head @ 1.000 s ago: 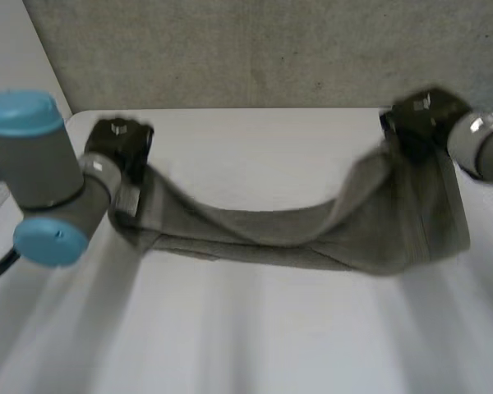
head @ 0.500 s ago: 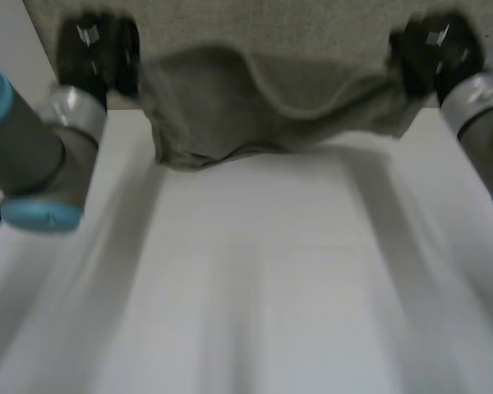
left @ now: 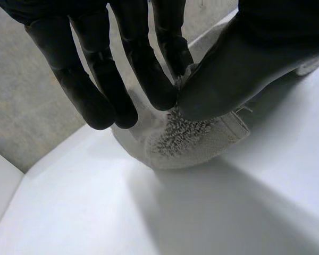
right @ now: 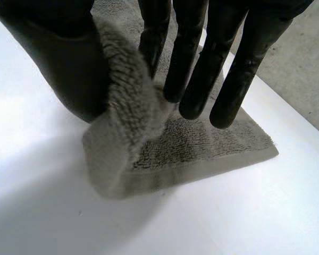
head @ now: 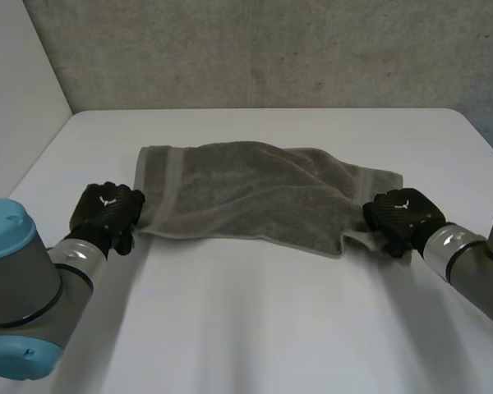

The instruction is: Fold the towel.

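1. The towel (head: 246,197) lies flat and slightly rumpled on the table (head: 255,328), with its long axis running left to right.
2. The left hand (head: 107,211) pinches the towel's near left corner between thumb and fingers. The right hand (head: 401,215) pinches the near right corner the same way.
3. The cloth stretches away from both hands toward the far edge, and each hand is equally close to its own end.

One towel (head: 246,193) is seen. Two robot hands are counted: the left robot hand (head: 107,215) and the right robot hand (head: 398,215). One table (head: 255,328) is seen.
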